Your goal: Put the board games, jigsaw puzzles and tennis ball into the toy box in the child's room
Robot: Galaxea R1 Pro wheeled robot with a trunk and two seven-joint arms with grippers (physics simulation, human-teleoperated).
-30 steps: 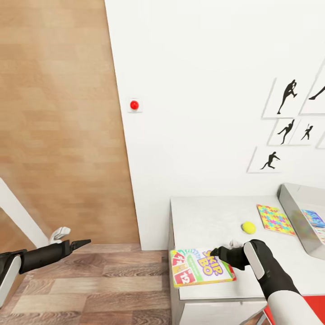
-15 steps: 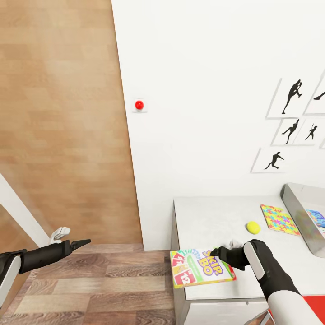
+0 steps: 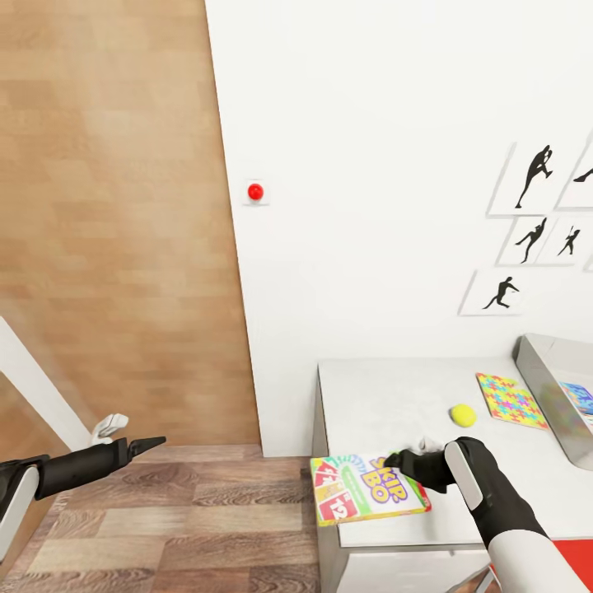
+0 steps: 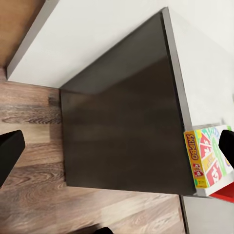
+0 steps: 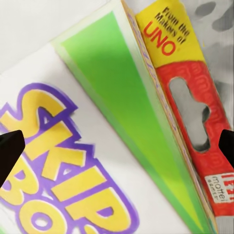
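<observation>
My right gripper [image 3: 394, 459] is shut on the white-green board game [image 3: 366, 487] with a red strip, which it holds flat at the table's [image 3: 387, 395] near left corner, jutting past the edge. The right wrist view shows its lid [image 5: 87, 161] up close between the fingertips [image 5: 10, 151]. Further in on the table lie the tennis ball [image 3: 463, 414] and a jigsaw puzzle [image 3: 511, 400]. The grey toy box [image 3: 541, 371] stands at the right with a blue board game [image 3: 576, 398] inside. My left gripper [image 3: 156, 443] hangs open over the floor, holding nothing.
A white wall with a red button [image 3: 255, 192] and dancer pictures [image 3: 531, 177] rises behind the table. Wood-plank floor [image 3: 206, 502] lies left of the table. The left wrist view looks at the table's dark end panel [image 4: 122, 122] and the held game [image 4: 207, 158].
The view has shifted a little, so table and wall sit slightly further right in the picture. Both arms and the held game keep their places relative to me.
</observation>
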